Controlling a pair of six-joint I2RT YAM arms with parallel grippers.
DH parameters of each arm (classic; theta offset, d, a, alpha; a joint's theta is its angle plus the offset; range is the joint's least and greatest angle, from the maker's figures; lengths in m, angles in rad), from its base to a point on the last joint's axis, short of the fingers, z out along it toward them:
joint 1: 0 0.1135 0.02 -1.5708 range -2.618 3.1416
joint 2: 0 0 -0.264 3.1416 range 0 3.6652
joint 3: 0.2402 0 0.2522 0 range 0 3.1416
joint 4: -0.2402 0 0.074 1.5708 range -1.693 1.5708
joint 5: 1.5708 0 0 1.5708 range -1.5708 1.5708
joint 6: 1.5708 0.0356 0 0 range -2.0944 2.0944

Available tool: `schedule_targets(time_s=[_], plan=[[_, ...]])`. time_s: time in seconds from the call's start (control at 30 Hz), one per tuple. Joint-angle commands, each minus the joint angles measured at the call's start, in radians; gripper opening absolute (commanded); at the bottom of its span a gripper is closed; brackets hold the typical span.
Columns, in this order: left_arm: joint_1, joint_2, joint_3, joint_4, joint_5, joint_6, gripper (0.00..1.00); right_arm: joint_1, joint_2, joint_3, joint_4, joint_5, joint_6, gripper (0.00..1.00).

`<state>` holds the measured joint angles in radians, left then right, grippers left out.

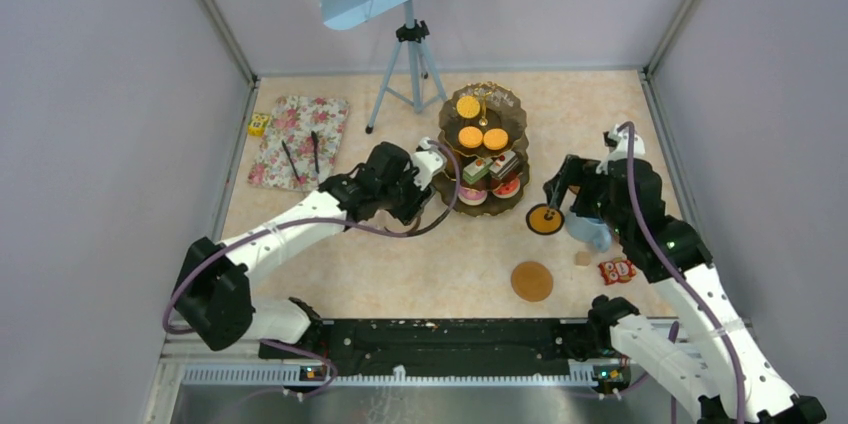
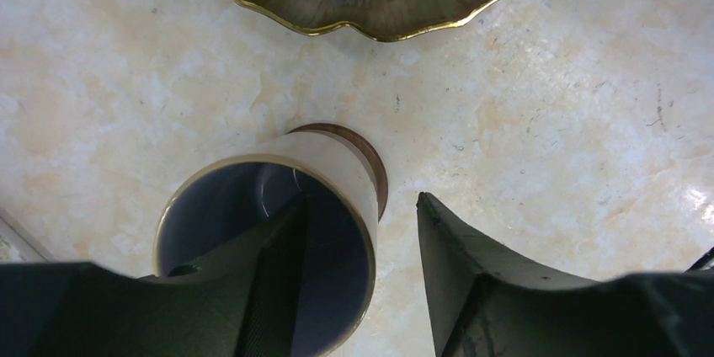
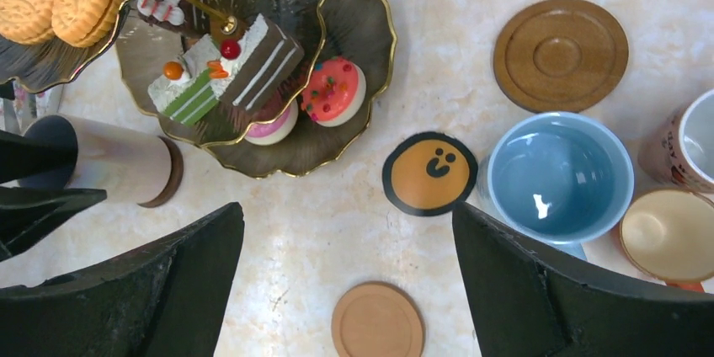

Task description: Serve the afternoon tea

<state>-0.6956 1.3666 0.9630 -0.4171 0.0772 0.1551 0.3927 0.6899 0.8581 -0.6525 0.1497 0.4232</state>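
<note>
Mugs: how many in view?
4. Lilac-white mug beside the stand, one of the left fingers inside it; light blue mug by the smiley coaster; patterned small mug and plain orange-brown mug next to it. Arms may hide more.

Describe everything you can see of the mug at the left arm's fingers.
The mug is a tall straight cylinder, cream-white outside, lilac-grey inside, with a thin gold rim; it looks like glazed ceramic. No handle shows. It stands upright on a round brown coaster, close beside the stand, not touching it. The left gripper straddles its wall: one finger inside, the other outside with a gap.
</note>
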Motion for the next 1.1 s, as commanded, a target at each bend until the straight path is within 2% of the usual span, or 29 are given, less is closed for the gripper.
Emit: schedule_targets(time_s=[0.0,0.17,0.23,0.3,0.43,0.63,0.77,0.87,0.97,1.07], plan=[[-0.004,-0.093,0.065,0.037,0.000,0.001,0.59,0.012,0.072,0.113,-0.142,0.010,0.035,0.92],[-0.004,-0.198,0.103,0.062,-0.012,0.008,0.76,0.024,0.265,0.085,-0.287,-0.192,0.089,0.94],[-0.003,-0.250,0.100,0.091,-0.002,0.013,0.80,0.113,0.307,0.046,-0.293,-0.162,0.148,0.94],[-0.003,-0.300,0.098,0.110,0.006,0.012,0.86,0.275,0.320,0.009,-0.257,-0.059,0.218,0.94],[-0.002,-0.394,0.081,0.130,0.006,0.001,0.98,0.451,0.377,-0.101,-0.142,0.022,0.365,0.93],[-0.002,-0.548,-0.013,0.188,0.000,-0.024,0.99,0.632,0.384,-0.264,0.095,0.208,0.535,0.87],[-0.003,-0.607,-0.038,0.163,0.002,-0.031,0.99,0.647,0.402,-0.320,0.129,0.283,0.624,0.85],[-0.002,-0.643,-0.050,0.142,0.000,-0.026,0.99,0.649,0.403,-0.368,0.192,0.303,0.660,0.80],[-0.002,-0.668,-0.050,0.116,-0.012,-0.017,0.99,0.649,0.422,-0.405,0.291,0.276,0.655,0.73],[-0.002,-0.696,-0.055,0.104,-0.045,-0.014,0.99,0.664,0.486,-0.387,0.372,0.265,0.629,0.73]])
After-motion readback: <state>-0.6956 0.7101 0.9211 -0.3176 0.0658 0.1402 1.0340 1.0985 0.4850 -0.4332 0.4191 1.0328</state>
